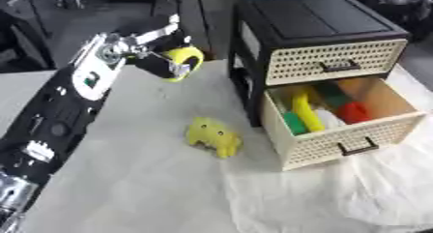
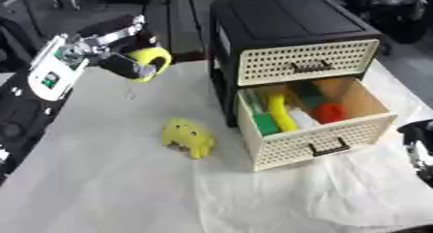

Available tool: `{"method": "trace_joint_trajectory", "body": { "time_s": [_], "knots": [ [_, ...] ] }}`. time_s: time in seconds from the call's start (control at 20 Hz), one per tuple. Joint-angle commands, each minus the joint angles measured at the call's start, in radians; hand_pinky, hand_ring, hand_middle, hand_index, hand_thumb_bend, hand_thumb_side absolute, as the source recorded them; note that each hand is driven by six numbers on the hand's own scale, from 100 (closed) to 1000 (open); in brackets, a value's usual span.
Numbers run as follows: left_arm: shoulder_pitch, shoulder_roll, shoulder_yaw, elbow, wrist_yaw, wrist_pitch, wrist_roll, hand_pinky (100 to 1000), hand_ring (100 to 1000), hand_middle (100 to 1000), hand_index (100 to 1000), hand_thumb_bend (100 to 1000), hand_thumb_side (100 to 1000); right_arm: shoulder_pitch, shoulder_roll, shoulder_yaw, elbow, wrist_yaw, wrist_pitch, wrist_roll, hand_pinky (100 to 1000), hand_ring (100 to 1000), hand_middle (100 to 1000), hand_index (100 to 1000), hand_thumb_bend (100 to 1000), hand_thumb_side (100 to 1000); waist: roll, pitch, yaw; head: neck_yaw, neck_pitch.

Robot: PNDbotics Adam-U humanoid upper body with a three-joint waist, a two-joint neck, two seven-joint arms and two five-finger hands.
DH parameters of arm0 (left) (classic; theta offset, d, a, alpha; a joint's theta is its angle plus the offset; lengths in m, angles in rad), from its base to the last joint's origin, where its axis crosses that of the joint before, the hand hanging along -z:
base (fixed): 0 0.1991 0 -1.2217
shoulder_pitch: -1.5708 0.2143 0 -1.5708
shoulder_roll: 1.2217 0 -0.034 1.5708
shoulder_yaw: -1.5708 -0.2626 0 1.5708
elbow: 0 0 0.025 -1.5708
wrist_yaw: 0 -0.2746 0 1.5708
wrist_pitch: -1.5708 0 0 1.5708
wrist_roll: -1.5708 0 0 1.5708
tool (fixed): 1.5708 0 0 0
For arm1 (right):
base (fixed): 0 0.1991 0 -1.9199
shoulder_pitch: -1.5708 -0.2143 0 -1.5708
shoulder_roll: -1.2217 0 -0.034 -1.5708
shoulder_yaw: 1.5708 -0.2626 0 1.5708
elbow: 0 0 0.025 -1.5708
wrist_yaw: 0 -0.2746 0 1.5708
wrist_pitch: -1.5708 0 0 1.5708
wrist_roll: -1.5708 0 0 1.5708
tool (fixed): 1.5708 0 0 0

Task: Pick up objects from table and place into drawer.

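Observation:
My left hand (image 1: 161, 58) is raised above the table's far left part, its fingers curled round a round yellow object (image 1: 184, 59). A yellow toy animal (image 1: 214, 137) lies on the white cloth (image 1: 152, 188), just left of the open lower drawer (image 1: 338, 118). That drawer holds a yellow banana-like piece (image 1: 304, 112), green pieces, a red piece (image 1: 355, 112) and a white piece. The upper drawer (image 1: 334, 60) of the black cabinet is closed. My right hand (image 2: 419, 147) shows only as a dark shape at the right edge of the right eye view.
The black drawer cabinet (image 1: 313, 19) stands at the back right of the table. The cloth is rumpled in front of the open drawer. Dark floor and chair legs lie beyond the table's far edge.

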Motion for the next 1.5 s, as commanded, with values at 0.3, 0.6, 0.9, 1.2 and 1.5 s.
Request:
{"method": "trace_joint_trajectory", "body": {
  "time_s": [0.3, 0.6, 0.9, 1.2, 1.5],
  "knots": [
    [-0.056, -0.035, -0.042, -0.118, 0.183, 0.039, -0.085, 100, 100, 100, 346, 100, 239, -0.036, -0.002, 0.008, -0.015, -0.01, -0.013, 0.02, 194, 327, 370, 656, 100, 1000, 0.002, -0.007, -0.026, 0.011, 0.003],
    [-0.058, -0.05, -0.069, -0.189, 0.273, 0.081, -0.133, 100, 100, 100, 349, 100, 259, -0.042, 0.001, 0.01, -0.014, -0.011, -0.016, 0.023, 195, 327, 370, 654, 100, 1000, 0.003, -0.007, -0.037, 0.014, 0.006],
    [-0.051, -0.081, -0.101, -0.19, 0.299, 0.089, -0.201, 100, 100, 100, 361, 100, 264, -0.057, 0.012, 0.025, -0.013, -0.016, -0.024, 0.037, 195, 328, 372, 652, 100, 1000, 0.007, -0.007, -0.061, 0.027, 0.004],
    [-0.053, -0.098, -0.116, -0.169, 0.289, 0.078, -0.239, 100, 105, 104, 375, 100, 262, -0.087, 0.034, 0.048, -0.015, -0.026, -0.038, 0.06, 195, 328, 373, 651, 100, 1000, 0.014, 0.002, -0.1, 0.051, -0.002],
    [-0.065, -0.104, -0.088, -0.09, 0.172, 0.052, -0.194, 100, 141, 135, 403, 100, 255, -0.133, 0.07, 0.079, -0.026, -0.037, -0.055, 0.09, 195, 330, 374, 649, 100, 1000, 0.03, 0.025, -0.158, 0.095, -0.023]
  ]
}}
